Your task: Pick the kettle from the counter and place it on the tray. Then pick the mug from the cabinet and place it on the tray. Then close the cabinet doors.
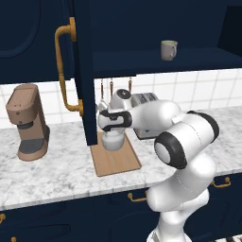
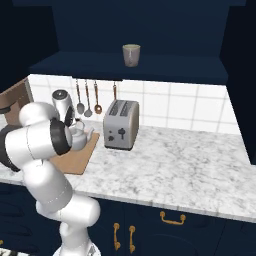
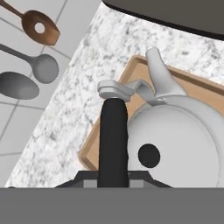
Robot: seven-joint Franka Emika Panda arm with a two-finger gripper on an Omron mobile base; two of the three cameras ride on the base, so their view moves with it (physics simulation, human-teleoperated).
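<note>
Wooden tray point(image 1: 116, 162) under kettle point(image 1: 113, 140); your gripper point(image 1: 115, 133) pinching its dark handle point(image 3: 113, 140); toaster point(image 2: 120, 124) right, open door point(image 1: 85, 71) left, near.

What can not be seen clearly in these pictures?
- Kettle base, left base view: the angle hides whether it touches the tray.
- Tool handles, hand view: cut off at the left edge.
- Mug handle, right base view: not discernible.
</note>
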